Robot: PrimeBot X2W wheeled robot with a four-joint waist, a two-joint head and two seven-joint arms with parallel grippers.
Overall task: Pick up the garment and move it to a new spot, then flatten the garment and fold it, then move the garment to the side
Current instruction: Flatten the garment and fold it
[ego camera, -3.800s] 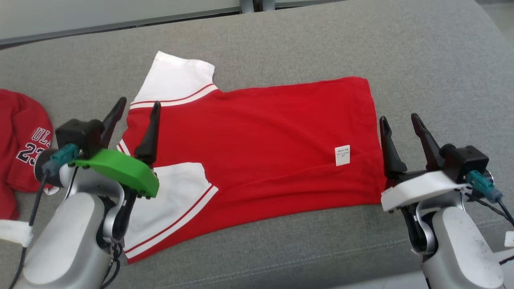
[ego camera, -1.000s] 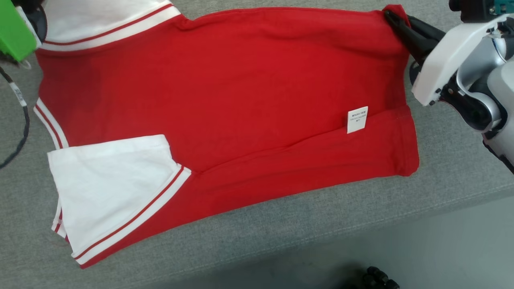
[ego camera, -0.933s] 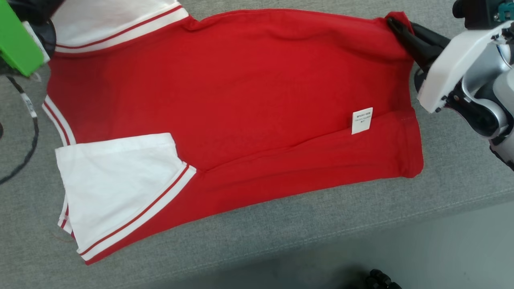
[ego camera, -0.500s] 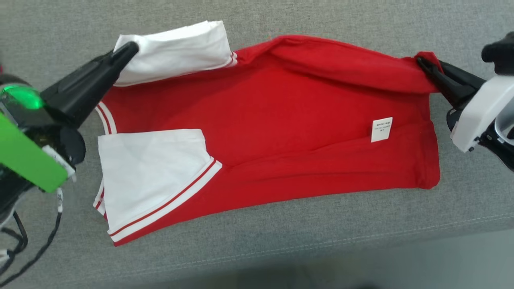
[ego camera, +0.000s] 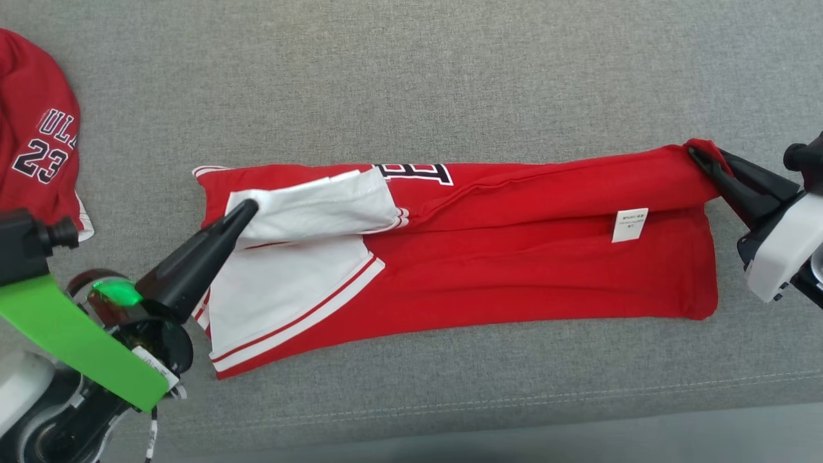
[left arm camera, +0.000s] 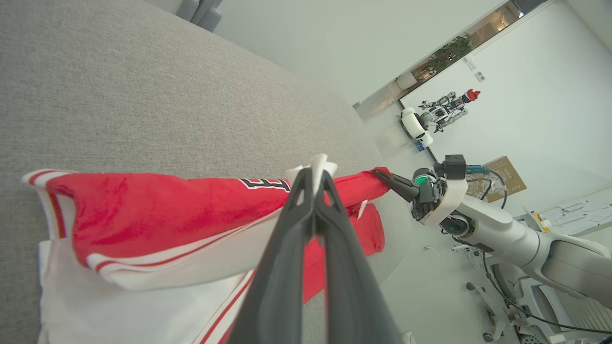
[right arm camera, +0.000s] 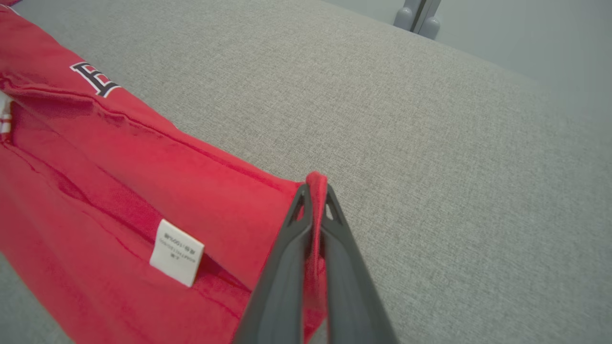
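Garment is lying half-folded on the grey surface. Left hand is pinching the white sleeve, well apart from the care label; right hand is clamping the hem corner near that label. Black lettering — partly hidden under the fold, unreadable.

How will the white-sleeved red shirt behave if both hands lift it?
Probably floppy: the shirt droops and creases between the left hand and right hand. Likely light, since fingertip pinches alone hold up its folded edge.
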